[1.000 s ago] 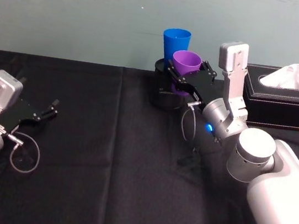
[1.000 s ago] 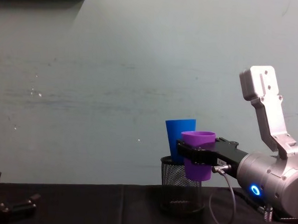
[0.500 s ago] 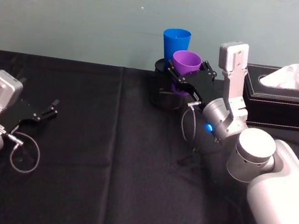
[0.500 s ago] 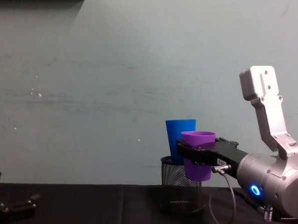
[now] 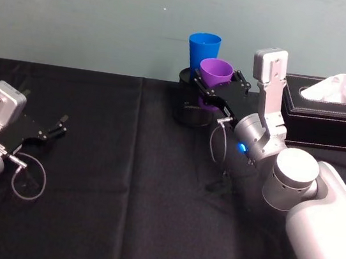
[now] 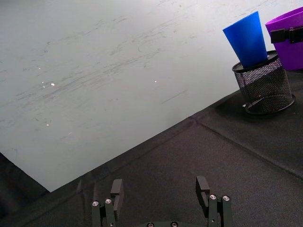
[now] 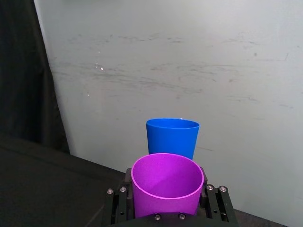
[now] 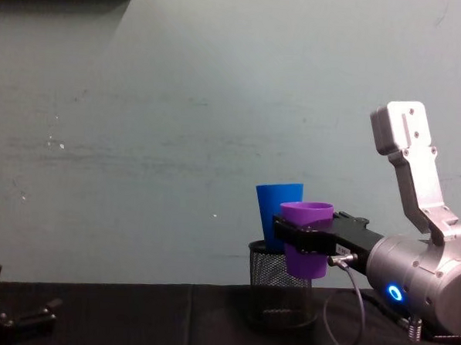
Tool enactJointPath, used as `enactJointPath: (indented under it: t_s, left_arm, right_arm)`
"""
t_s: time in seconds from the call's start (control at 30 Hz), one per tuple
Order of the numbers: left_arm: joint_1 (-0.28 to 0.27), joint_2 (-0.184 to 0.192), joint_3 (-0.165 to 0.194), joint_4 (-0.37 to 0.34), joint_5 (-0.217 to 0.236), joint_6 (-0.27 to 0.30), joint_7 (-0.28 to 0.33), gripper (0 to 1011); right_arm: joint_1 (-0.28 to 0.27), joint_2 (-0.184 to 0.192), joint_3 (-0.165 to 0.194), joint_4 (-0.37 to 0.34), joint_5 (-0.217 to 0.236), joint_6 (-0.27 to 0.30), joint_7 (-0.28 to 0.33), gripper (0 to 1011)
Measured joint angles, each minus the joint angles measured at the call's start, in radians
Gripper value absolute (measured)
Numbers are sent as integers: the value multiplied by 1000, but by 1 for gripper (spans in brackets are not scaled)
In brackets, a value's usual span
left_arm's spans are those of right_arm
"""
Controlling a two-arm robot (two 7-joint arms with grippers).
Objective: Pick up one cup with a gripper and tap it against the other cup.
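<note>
One risk: my right gripper (image 5: 217,84), fingers clamped on the purple cup (image 5: 217,70), holds it raised just near of the blue cup (image 5: 204,47), which sits in a mesh holder (image 5: 187,111) at far centre. Too hard a tap could tip the blue cup or shove the holder. My left gripper (image 5: 53,131) idles, fingers apart, at near left.

2 cups (image 5: 204,47) (image 5: 216,71), 1 hldr (image 6: 262,87), 1 box (image 5: 329,116)

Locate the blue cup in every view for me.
Head: blue cup top centre, in the mesh holder.
Left wrist: cup tilted in the holder.
Right wrist: cup behind the purple cup.
Chest: cup right of centre, behind purple.
Landmark: purple cup, in the right gripper.
Left gripper parked, open.
</note>
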Motion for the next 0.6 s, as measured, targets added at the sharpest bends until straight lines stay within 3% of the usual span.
enactJointPath:
  t_s: [0.6]
  left_arm:
    - [0, 0, 0, 0, 0, 0, 0, 1000]
  right_arm:
    - [0, 0, 0, 0, 0, 0, 0, 751]
